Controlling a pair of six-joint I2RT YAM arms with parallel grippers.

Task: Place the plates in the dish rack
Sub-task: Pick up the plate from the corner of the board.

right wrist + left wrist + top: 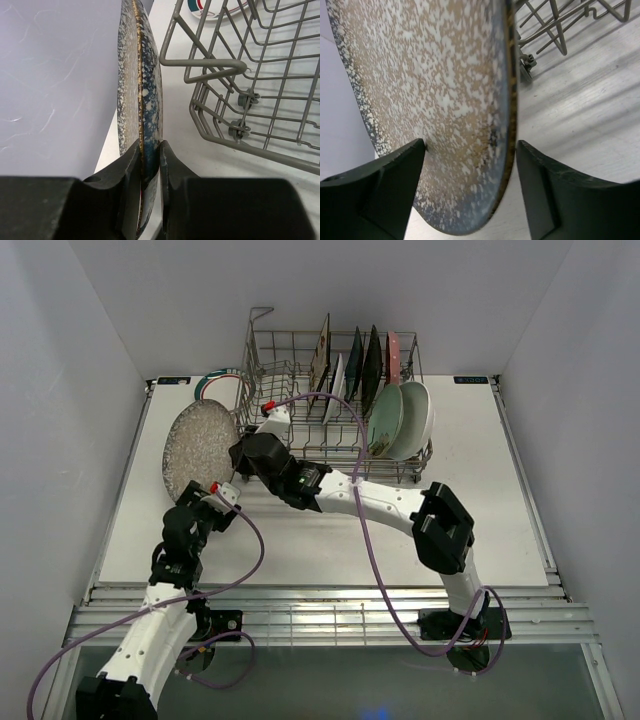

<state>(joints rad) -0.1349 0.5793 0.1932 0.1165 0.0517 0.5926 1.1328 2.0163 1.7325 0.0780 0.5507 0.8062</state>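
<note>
Right wrist view shows the right pincer (149,150) closed on the rim of the speckled plate (142,90), both fingers pressed flat against its two faces. The plate runs straight ahead of the fingers, edge-on and upright. That attitude looks chosen so it can slide down between tines. The rack (215,65) sits just to the right of this pincer, its corner loop close to the plate but apart from it. The left pincer (470,145) stands wide open astride the plate's lower edge, one finger on each side. The right-hand finger is clearly off the rim. Whether the left-hand finger touches the face cannot be told. I judge it is closing to grip the plate while the other arm carries the weight. The plate's top is cut off in both wrist views. Its lowest edge sits close over the table (580,125), and contact is unclear. Beyond the right pincer, the racked plates (385,405) stand in slots toward the far right. They overlap, so a count is unsure. A rimmed plate (215,383) lies half hidden behind the held one.
</note>
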